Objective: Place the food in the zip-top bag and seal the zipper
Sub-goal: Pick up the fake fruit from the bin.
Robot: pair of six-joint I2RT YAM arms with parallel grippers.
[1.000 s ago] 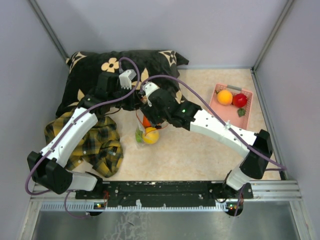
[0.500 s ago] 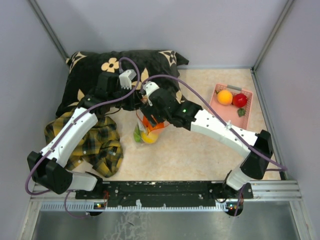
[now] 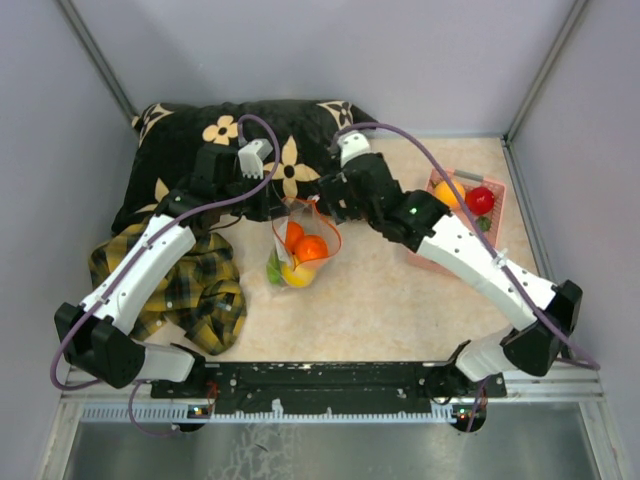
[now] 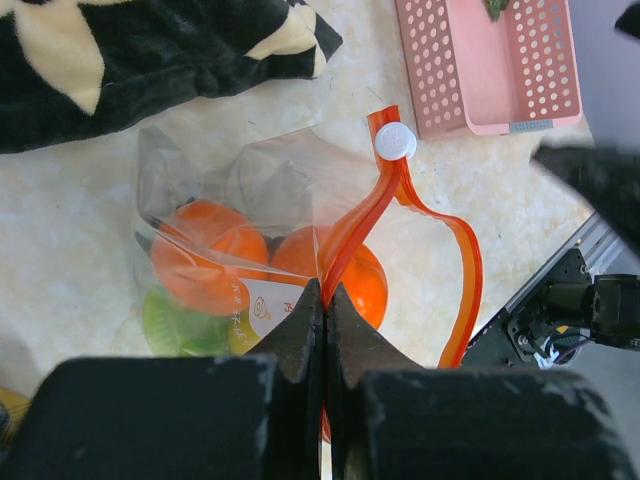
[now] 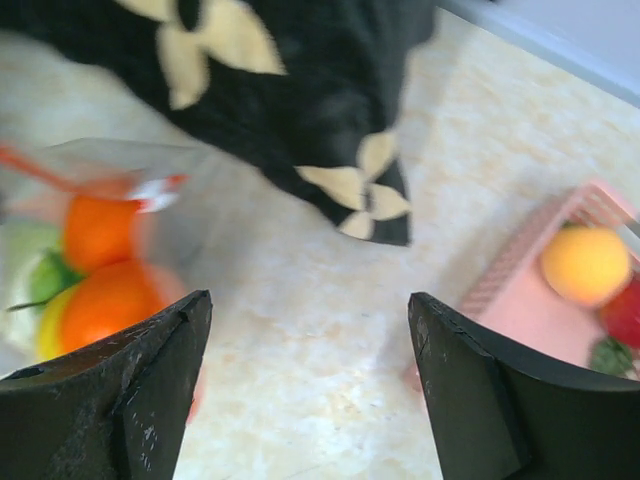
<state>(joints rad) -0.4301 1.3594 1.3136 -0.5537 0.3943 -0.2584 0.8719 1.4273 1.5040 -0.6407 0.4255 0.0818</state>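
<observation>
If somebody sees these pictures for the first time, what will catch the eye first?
First, the clear bag in the middle of the table, with two bright oranges inside. The left gripper is shut on its orange zipper strip. To the right stands a pink basket.

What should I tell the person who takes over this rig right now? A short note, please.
Left gripper: shut on the zipper at the bag's open mouth.
Right gripper: open, empty, near the bag.
Done: two oranges, a yellow piece and a green piece are in the bag.
Left: a yellow-orange fruit, the apple and a green bit lie in the basket; bag them, then seal the zipper.
</observation>
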